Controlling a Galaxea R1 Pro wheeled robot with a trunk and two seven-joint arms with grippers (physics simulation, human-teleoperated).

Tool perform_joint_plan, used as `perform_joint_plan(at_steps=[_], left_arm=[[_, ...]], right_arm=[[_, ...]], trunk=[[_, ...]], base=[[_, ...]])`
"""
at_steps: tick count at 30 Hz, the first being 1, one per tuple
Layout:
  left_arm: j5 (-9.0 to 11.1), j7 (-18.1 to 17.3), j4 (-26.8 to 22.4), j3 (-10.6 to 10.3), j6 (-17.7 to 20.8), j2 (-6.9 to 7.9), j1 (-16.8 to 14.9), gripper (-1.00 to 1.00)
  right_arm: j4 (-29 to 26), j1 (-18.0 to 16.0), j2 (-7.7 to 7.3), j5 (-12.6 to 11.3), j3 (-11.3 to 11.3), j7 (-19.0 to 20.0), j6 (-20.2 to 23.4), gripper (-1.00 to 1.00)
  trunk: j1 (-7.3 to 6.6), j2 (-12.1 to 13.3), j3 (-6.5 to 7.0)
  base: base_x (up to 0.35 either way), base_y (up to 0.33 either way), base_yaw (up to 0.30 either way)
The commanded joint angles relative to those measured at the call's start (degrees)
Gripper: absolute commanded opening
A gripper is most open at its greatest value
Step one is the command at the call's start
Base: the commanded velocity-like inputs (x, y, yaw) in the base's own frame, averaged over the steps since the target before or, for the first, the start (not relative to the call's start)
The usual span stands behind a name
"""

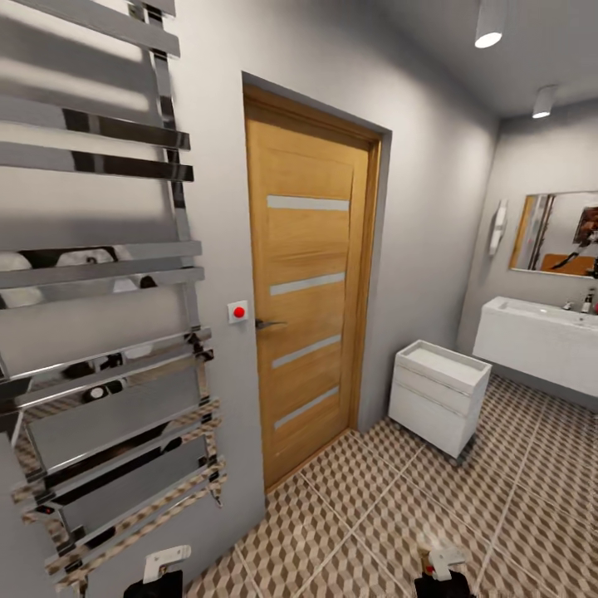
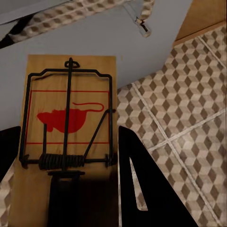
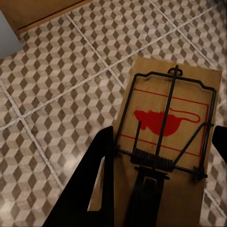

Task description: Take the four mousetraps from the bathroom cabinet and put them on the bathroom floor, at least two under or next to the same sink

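Tiled bathroom floor (image 1: 399, 515); each arm's fingers (image 2: 127, 189) (image 3: 94, 189) clamp one mousetrap (image 2: 66, 142) (image 3: 165, 142).

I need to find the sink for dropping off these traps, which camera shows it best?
The head view: the white sink hangs on the far wall under the mirror, past the small white drawer unit. Each wrist view looks down on a held mousetrap over patterned floor tiles.

- Open bathroom floor (image 1: 465, 515) runs ahead toward the sink (image 1: 540, 340).
- A white drawer unit (image 1: 438, 396) stands beside the closed door (image 1: 309, 282).
- A towel rail (image 1: 108, 332) juts from the left wall.
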Motion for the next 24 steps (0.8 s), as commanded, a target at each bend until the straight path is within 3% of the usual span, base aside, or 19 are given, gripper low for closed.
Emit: perform_joint_plan(at_steps=[1,24], left_arm=[[-0.2,0.3,0.1,-0.3,-0.2,-0.02,0.0,-1.00],[-0.2,0.2,0.1,-0.3,-0.2,-0.11,0.0,-1.00]], right_arm=[[0.3,-0.1,0.02,-0.8,0.3,0.6,-0.4,-1.00],[0.3,-0.1,0.02,-0.8,0.3,0.6,-0.4,-1.00]], trunk=[[0.02,0.0,0.00],[0.02,0.0,0.46]], base=[[0.000,0.000,-0.277],[0.000,0.000,-0.277]])
